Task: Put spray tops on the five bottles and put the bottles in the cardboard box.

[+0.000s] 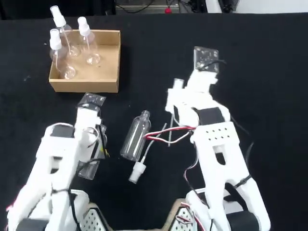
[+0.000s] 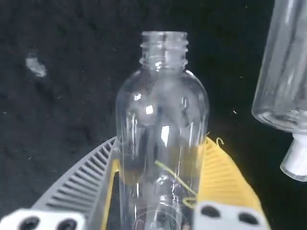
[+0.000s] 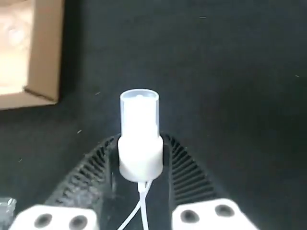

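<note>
My left gripper [image 2: 160, 191] is shut on a clear bottle [image 2: 160, 124] whose threaded neck is bare; in the high view this bottle [image 1: 89, 168] sits low on the left under the left arm. My right gripper [image 3: 140, 158] is shut on a white spray top [image 3: 140, 129] with its thin tube trailing back, seen right of centre as spray top [image 1: 178, 84]. A second open bottle [image 1: 134, 137] lies between the arms, with a loose spray top [image 1: 137, 172] by its base. The cardboard box [image 1: 110, 57] at the back left holds three capped bottles [image 1: 62, 57].
Red and white cables [image 1: 168, 132] run from the right arm toward the lying bottle. The black cloth between the box and the right arm is open floor. The box corner [image 3: 29, 52] lies off to the side of the right gripper.
</note>
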Controlling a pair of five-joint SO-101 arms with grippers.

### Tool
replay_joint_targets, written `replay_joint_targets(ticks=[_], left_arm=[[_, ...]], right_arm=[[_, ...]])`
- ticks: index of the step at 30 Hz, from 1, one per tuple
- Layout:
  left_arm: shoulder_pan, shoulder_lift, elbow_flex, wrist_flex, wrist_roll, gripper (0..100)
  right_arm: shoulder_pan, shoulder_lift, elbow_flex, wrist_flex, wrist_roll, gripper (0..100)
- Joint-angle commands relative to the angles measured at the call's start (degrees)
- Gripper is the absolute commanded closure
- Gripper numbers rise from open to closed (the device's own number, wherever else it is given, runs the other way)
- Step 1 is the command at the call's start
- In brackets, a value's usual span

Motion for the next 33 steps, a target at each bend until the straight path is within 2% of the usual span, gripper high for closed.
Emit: replay_joint_targets(ticks=[1, 3, 7, 16, 26, 30, 33], left_arm=[[-0.48, 3.96, -5.49, -0.79, -0.35, 81], [-0.57, 5.63, -6.81, -0.79, -0.35, 80], [-0.57, 8.97, -7.52, -0.97, -0.62, 71], [-0.66, 10.37, -7.69, -0.35, -2.02, 74], [-2.33, 13.71, -16.48, 2.02, -7.03, 74], [-2.07, 18.2, -16.57, 2.37, -7.74, 64], [-2.86, 20.04, -17.54, 0.79, -8.0, 65]], right_arm=[[2.99, -1.98, 1.01, -4.13, 0.62, 98.0], [2.99, -1.89, 2.07, -4.57, 0.62, 98.0], [2.29, -1.98, 3.56, -5.8, 0.62, 98.0], [2.46, -1.98, 3.56, -5.71, 0.62, 98.0], [2.46, -1.98, 3.56, -5.63, 0.62, 98.0], [2.46, -1.98, 3.56, -5.63, 0.62, 98.0], [2.46, -1.98, 3.56, -5.63, 0.62, 98.0]])
